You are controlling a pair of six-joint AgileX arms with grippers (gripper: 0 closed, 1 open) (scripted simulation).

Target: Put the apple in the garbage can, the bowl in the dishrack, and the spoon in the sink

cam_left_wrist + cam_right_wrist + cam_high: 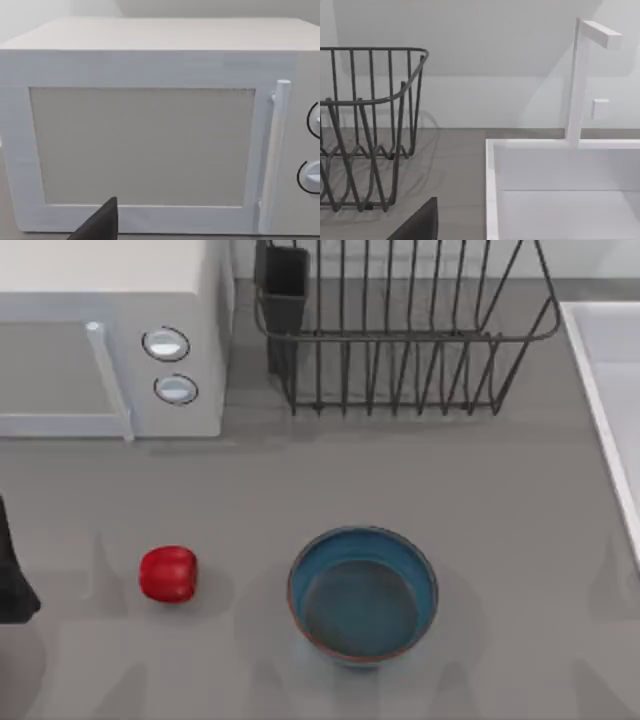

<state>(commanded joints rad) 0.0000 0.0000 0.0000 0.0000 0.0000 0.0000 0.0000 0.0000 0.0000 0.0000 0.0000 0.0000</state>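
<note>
Nearest the camera's lower edge, the bowl (pixel 363 595) sits upright on the grey table (pixel 500 490), with the apple (pixel 167 573) well apart to its left. A dark part of the left arm (pixel 12 575) shows at the table's left edge; whether its fingers are wide or narrow cannot be told. Farther back stand the microwave (pixel 110 350) and the dishrack (pixel 400 330), with the sink (pixel 610 400) at the right. Nothing appears placed yet, so the first pick seems pending. The apple lies nearest the left arm, which would need to reach across and descend over it.
</note>
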